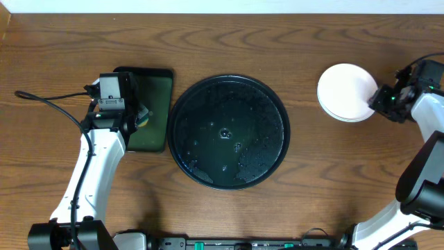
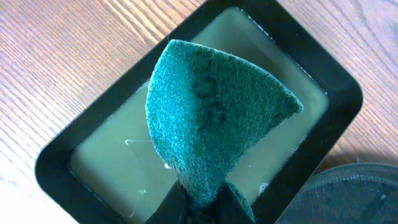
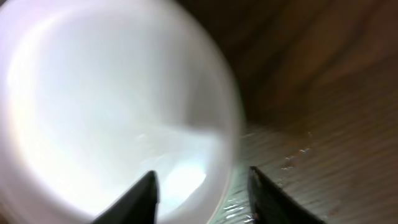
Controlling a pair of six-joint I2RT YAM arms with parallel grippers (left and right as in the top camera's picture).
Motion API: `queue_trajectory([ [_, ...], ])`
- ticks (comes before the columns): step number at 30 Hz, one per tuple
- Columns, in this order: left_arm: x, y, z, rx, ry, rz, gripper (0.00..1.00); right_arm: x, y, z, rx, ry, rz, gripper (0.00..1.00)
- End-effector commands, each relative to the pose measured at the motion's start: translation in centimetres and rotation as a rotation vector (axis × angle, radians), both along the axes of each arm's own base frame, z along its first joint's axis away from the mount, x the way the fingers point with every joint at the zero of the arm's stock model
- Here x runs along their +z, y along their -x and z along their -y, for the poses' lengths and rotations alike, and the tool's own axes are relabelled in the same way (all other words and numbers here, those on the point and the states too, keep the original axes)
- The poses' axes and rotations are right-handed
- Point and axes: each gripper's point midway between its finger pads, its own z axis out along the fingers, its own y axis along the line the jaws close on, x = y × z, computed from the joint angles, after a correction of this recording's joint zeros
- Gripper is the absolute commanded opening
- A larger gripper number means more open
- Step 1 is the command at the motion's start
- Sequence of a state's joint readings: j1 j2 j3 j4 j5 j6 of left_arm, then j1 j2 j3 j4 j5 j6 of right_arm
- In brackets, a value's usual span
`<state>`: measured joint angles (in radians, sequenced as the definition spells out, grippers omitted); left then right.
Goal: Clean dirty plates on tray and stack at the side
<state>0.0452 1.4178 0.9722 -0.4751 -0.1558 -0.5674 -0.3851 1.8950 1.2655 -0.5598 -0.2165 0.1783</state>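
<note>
hand on the left (image 2: 202, 208): pinched fully closed on a green scouring pad (image 2: 214, 118), held it fanned upward over the cloudy liquid in the dark green rectangular tray (image 2: 56, 168). rectangular tray: sat just left of the round black tray (image 1: 182, 104), near its rim but apart from it. hand on the right (image 3: 208, 193): stood partly open, gripped nothing, straddled the near edge of the white plate (image 3: 112, 93), one finger over the plate, the other over the bench (image 1: 55, 55). white plate: lay at the far right of the bench, well apart from the round black tray, showed a pale greenish rim just beneath its edge. round black tray: rested at the bench's middle between both hands, glistened with droplets.
</note>
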Motion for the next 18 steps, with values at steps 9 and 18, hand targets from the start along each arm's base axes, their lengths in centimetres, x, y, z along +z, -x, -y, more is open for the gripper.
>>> queue_trajectory([
  [9,-0.4,-0.3,-0.2,0.023,0.006,0.010,0.08,12.1,1.0,-4.4,0.102,0.052,0.220,0.96],
  [18,-5.7,-3.1,-0.4,0.023,0.008,-0.037,0.08,18.2,4.1,-13.4,0.313,0.066,0.316,0.99],
])
